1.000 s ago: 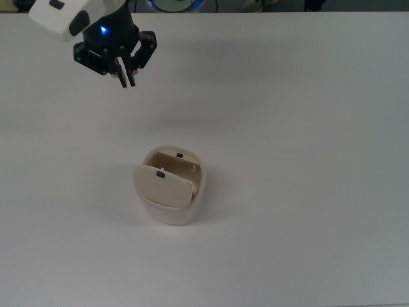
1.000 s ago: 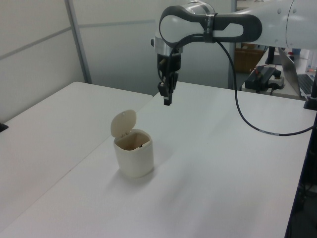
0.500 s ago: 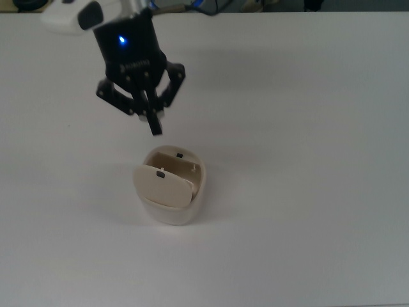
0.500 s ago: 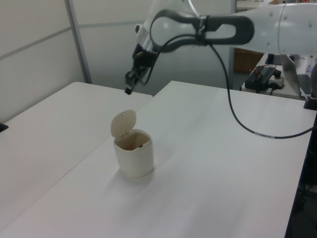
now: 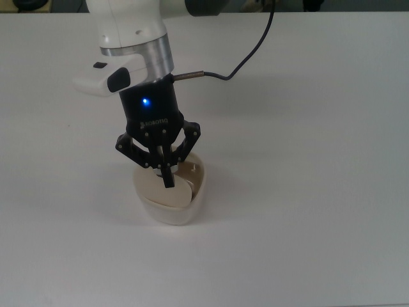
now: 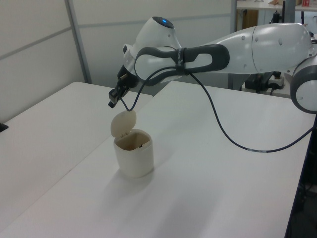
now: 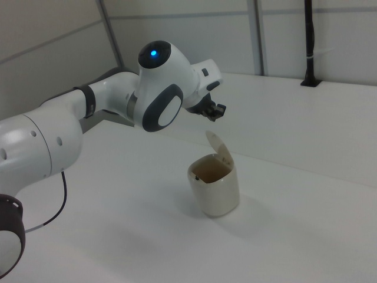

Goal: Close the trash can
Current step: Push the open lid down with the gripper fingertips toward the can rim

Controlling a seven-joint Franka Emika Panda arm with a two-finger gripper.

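The cream trash can (image 5: 167,210) stands on the white table, its swing lid (image 6: 123,123) tipped upright and the inside open. My black gripper (image 5: 168,181) hangs over the can's lid side in the top view, fingers pressed together and holding nothing. In the left view the gripper (image 6: 112,102) is just above and slightly left of the lid's top edge, with a small gap between them. The right view shows the trash can (image 7: 215,187) with its lid (image 7: 218,145) raised and the gripper (image 7: 218,111) a little above it.
The white table (image 5: 307,128) spreads wide on all sides of the can. A black cable (image 5: 246,54) trails from the wrist across the top view. A seam between two table tops (image 6: 99,144) passes next to the can in the left view.
The gripper has travelled from the top view's upper left down to right over the trash can, and is now close to the raised lid. The can and lid have not moved.
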